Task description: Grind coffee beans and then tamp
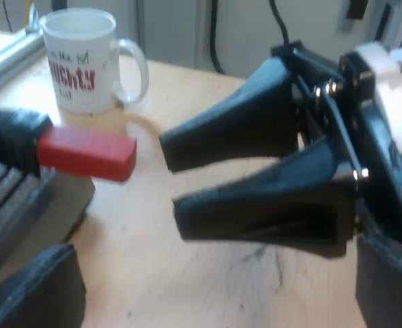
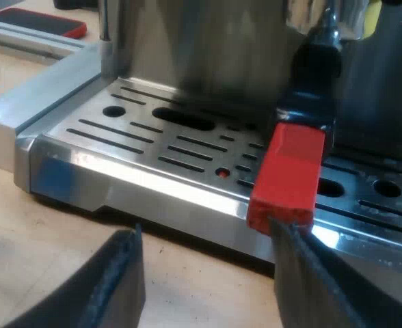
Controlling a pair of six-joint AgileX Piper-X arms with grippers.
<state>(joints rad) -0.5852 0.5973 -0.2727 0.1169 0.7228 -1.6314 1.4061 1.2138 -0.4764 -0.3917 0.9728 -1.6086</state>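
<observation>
The holder's dark handle [image 2: 315,75] is locked into the espresso machine's front, and its red end [image 2: 288,174] juts out over the drip tray [image 2: 153,147]. My right gripper [image 2: 208,273] is open just short of that red end, which sits by one fingertip [image 2: 293,239] rather than between the two. From the left wrist view, the right gripper [image 1: 172,179] points at the red end [image 1: 88,153] with a small gap. My left gripper [image 1: 215,287] hangs open over the wooden table with nothing between its fingers. A white mug [image 1: 85,58] with red lettering stands beyond the handle.
The steel drip tray's slotted grille and front edge [image 2: 139,195] lie under the handle. The light wooden table [image 1: 187,273] spreads below both grippers. A red and black flat object [image 2: 37,22] lies beyond the machine.
</observation>
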